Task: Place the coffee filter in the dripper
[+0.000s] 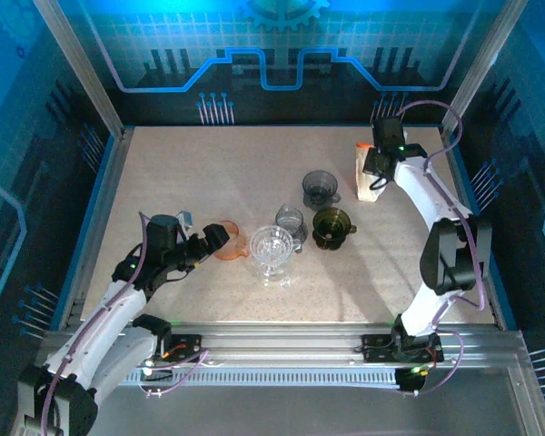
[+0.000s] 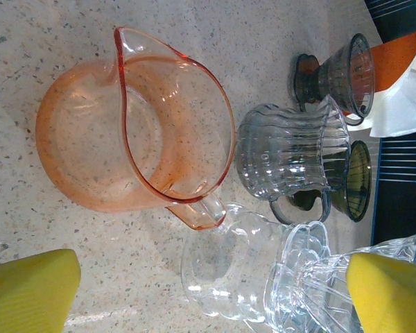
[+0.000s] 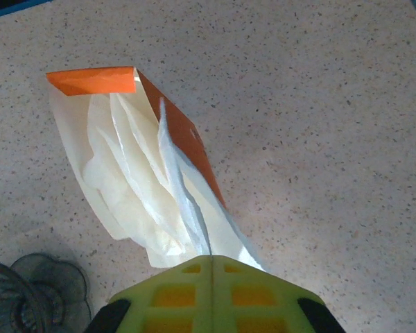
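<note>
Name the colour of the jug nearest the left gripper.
Translucent orange jug, clearest in the left wrist view.

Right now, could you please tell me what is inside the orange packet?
White paper filters fan from the packet's mouth; the right gripper pinches one filter. The gripper covers their near ends.

No legible text or labels, as far as visible.
</note>
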### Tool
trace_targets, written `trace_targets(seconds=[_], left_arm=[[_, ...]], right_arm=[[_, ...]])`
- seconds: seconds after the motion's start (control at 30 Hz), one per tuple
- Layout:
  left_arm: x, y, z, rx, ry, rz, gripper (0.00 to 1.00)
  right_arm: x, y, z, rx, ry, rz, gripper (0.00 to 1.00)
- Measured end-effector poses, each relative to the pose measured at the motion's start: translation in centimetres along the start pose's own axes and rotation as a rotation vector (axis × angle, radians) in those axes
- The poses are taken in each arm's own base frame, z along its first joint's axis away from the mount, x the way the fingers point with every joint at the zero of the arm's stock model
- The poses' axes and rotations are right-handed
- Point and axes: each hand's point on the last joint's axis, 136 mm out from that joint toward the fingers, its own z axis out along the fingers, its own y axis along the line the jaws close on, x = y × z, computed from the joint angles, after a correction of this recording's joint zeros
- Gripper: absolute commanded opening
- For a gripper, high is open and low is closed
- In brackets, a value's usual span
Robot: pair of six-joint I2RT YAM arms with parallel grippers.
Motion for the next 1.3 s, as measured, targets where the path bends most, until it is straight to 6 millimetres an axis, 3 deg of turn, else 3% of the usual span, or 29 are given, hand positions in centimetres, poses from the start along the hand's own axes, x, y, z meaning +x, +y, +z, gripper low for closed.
trace_targets(seconds=[0.4,0.57,0.67,0.83,1.0,1.13,1.3], left_arm=[[-0.1,-0.3,-0.1,0.006,-0.001,0.003,0.99],[-0.4,-1.0,-0.5,0.02,-0.006,0.023,0.99],[-0.5,-1.5,-0.9,0.035,-0.009,0.043,0.99],[-0.5,-1.8,-1.2,0.044,-0.011,0.049,0.99],[-0.2,-1.8,-1.2,0.045,0.002,0.046,0.99],[-0.2,-1.8,-1.2,0.046,0.004,0.046,0.99],[-0.1,-1.8,-1.3,0.039,0.009,0.058,0.99]], right_arm=[[-1.6,-1.1,-8.2,-0.116,-0.141,0.012,0.0],[-0.9,0.5,-13.0,-0.249,-0.167,-0.056,0.0],[0.4,3.0,-15.9,-0.364,-0.143,-0.148,0.0],[3.8,8.9,-22.4,-0.583,-0.085,-0.383,0.0],[7.5,12.3,-26.9,-0.708,-0.015,-0.56,0.0],[10.7,14.0,-28.1,-0.74,0.071,-0.674,0.0],[14.2,15.2,-28.1,-0.722,0.198,-0.795,0.0]])
